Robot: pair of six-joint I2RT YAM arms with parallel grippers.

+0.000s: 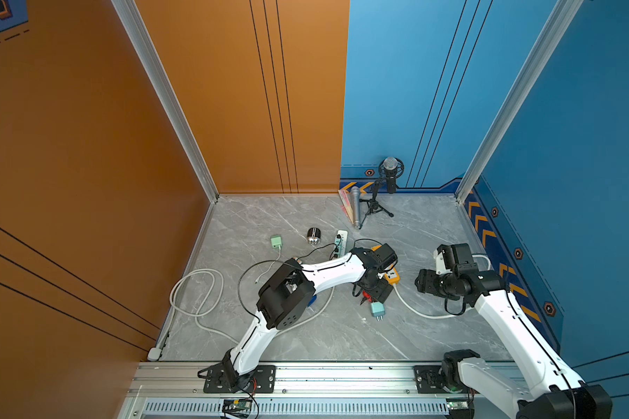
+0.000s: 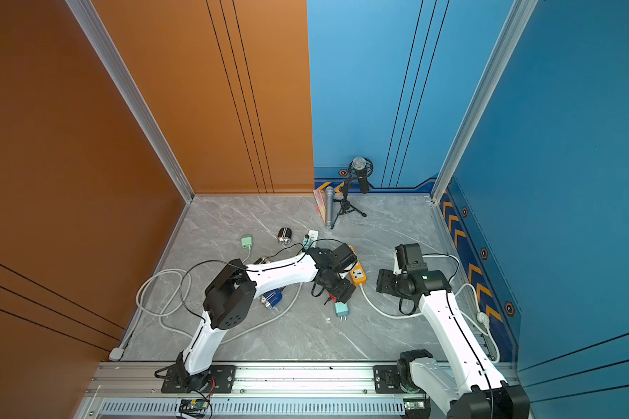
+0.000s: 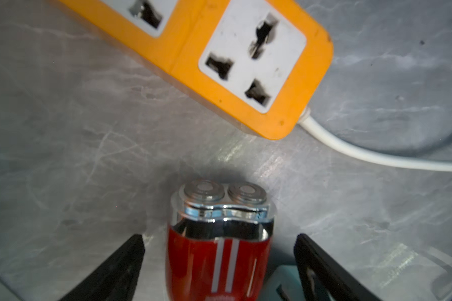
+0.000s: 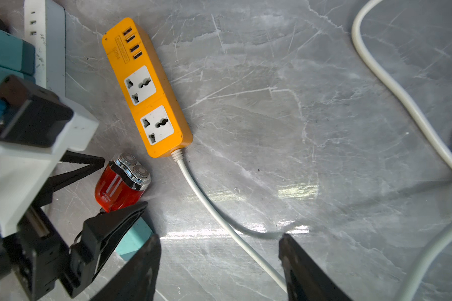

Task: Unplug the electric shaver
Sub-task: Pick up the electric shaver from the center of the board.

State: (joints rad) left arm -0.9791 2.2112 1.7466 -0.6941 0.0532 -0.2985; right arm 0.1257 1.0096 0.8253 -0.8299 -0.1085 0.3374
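Right now the electric shaver (image 3: pixel 219 247) lies flat on the worktop (image 3: pixel 63 130), straight between the left jaws. These stand open with a gap on either side of the body and touch nothing. Its long axis runs along the jaws' own reach, so we judge that closing would squeeze it across its width. The twin heads point away from the wrist toward the cord end of the orange power strip (image 3: pixel 188 52), near it but apart.

The right jaws also stand open and empty. They hang over the strip's white cable (image 4: pixel 206 206), farther from the shaver than the left.

We see a glossy red shell with two white stripes, a chrome collar and two round cutters. Its tail end is hidden under the left arm, so we cannot tell whether a lead is attached. A teal adapter (image 4: pixel 135 241) lies just beside it.
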